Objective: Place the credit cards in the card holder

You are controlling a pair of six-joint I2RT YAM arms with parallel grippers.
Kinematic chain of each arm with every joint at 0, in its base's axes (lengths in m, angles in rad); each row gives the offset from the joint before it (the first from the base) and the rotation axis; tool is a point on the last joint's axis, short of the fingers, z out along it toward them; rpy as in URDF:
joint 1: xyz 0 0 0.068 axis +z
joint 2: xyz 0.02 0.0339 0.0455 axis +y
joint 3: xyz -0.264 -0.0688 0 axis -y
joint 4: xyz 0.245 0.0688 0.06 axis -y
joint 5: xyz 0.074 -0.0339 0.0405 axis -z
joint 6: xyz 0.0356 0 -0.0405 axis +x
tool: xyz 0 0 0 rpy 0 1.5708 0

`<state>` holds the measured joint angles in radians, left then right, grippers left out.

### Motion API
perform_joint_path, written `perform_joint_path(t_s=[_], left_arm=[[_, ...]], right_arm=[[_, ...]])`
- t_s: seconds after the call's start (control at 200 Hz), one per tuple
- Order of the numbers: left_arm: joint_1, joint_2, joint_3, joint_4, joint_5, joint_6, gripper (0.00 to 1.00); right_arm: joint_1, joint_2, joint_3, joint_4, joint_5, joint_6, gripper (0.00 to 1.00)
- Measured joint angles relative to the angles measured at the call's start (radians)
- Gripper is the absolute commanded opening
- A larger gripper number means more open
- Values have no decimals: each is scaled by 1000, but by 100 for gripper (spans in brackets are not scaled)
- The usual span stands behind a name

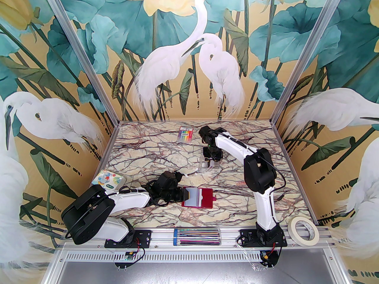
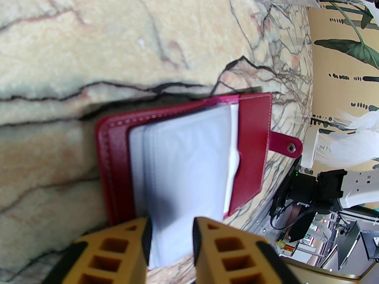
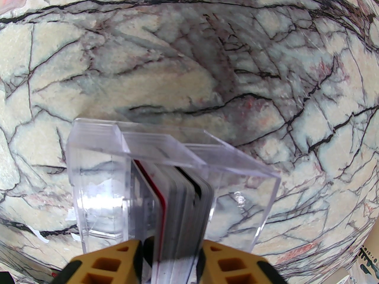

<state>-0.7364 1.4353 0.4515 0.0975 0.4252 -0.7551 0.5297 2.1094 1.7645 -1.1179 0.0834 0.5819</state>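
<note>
— White with bright patches: what sits at the far left of the desk (image 1: 165,155)?

— A small patterned box (image 1: 107,181), close to the left wall and apart from everything else.

— And next along?

— The left pincer (image 2: 170,226), held low over the desk. Its fingers stand a little apart and pinch the near edge of the clear sleeves (image 2: 189,164) inside the card holder (image 2: 254,135).

— Where does the card holder lie?

— Open and flat on the desk, in the near middle, right at the tip of the left arm. It is dark red, and its snap tab (image 2: 288,148) sticks out on the side away from the pincer.

— Anything else around the middle?

— A clear case of coloured sticks (image 1: 197,237) on the near rail between the two arm bases, and a rainbow-striped pack (image 1: 185,134) at the far edge.

— And the credit cards (image 3: 183,206)?

— They stand on edge as a stack inside a clear plastic box (image 3: 97,188), farther from the arms than the card holder and apart from it. The right pincer (image 3: 171,244) points down onto them and pinches the stack, one finger against each face.

— Far right?

— A roll of masking tape (image 1: 304,231) at the near corner, beside the right arm's base.
</note>
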Motion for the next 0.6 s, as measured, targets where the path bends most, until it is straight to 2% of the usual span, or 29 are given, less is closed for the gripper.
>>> perform_joint_path(t_s=[0.6], left_arm=[[0,0,0,0,0,0,30]], right_arm=[[0,-23,2,-26,31,-3,30]])
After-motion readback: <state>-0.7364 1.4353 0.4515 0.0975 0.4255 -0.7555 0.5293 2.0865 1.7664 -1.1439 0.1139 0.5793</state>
